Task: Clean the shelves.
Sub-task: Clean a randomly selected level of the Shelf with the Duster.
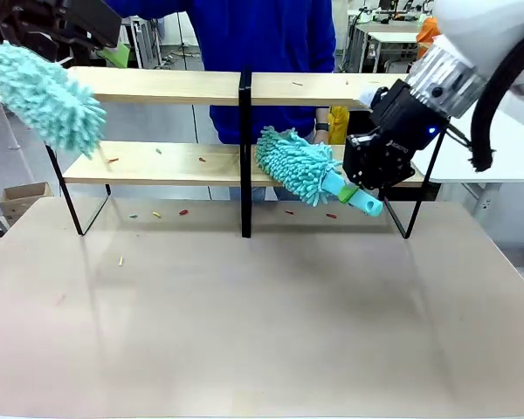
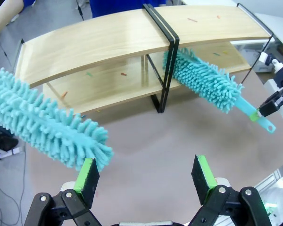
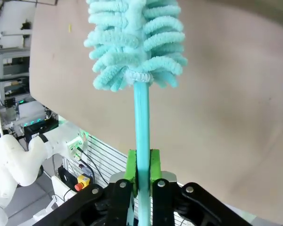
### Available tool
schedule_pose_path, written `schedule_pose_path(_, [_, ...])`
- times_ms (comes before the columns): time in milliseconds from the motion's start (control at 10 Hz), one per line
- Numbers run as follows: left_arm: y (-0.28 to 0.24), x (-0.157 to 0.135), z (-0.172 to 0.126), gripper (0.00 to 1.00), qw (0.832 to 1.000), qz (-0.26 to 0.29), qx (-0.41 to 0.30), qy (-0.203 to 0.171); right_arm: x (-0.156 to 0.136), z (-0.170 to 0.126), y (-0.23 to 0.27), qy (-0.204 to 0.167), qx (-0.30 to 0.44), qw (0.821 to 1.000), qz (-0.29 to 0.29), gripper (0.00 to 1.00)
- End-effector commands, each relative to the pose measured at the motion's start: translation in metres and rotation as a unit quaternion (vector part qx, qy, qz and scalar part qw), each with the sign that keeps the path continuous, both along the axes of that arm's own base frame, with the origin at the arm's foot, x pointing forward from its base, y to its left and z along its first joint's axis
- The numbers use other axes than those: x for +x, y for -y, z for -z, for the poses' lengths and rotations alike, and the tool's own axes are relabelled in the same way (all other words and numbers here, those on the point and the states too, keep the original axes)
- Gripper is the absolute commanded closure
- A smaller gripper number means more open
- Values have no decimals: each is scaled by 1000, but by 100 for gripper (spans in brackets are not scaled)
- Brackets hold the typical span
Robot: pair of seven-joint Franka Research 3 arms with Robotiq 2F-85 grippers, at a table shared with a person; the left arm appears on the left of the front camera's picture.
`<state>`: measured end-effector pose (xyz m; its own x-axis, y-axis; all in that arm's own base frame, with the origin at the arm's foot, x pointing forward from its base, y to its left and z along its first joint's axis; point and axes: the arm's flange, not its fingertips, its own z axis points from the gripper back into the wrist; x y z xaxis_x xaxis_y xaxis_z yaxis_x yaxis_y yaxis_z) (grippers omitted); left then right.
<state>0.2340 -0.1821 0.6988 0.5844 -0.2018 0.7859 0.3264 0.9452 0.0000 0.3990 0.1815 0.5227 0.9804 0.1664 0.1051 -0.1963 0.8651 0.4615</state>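
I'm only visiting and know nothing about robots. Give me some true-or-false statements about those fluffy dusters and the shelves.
1. The right end effector grips the handle of a teal duster. True.
2. That duster's head rests on the top board. False: it lies on the lower board of the shelves, right of the central upright.
3. Small scraps lie on both boards. True.
4. The left end effector is clamped shut. False: its jaws stand wide apart, a second duster beside one finger.
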Motion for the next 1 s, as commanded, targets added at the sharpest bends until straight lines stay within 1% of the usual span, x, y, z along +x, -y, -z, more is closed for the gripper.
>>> schedule_pose_path(0, [-1,-1,0,0,1000,-1,-1,0,7,-3,0,3,-5,1000,25,87])
schedule_pose_path(200, [-1,-1,0,0,1000,-1,-1,0,12,16,8,-2,-16,998,64,87])
schedule_pose_path(300, [-1,-1,0,0,1000,-1,-1,0,11,22,12,2,-28,996,84,87])
schedule_pose_path(400, [-1,-1,0,0,1000,-1,-1,0,12,26,19,10,-37,993,115,87])
schedule_pose_path(500, [-1,-1,0,0,1000,-1,-1,0,11,24,29,15,-44,986,159,87])
schedule_pose_path(600, [-1,-1,0,0,1000,-1,-1,0,8,20,40,15,-62,974,219,87])
schedule_pose_path(700, [-1,-1,0,0,1000,-1,-1,0,2,13,53,5,-85,955,284,87])
schedule_pose_path(800, [-1,-1,0,0,1000,-1,-1,0,-5,8,64,-13,-96,937,336,87])
schedule_pose_path(900, [-1,-1,0,0,1000,-1,-1,0,-8,6,67,-18,-100,933,346,87])
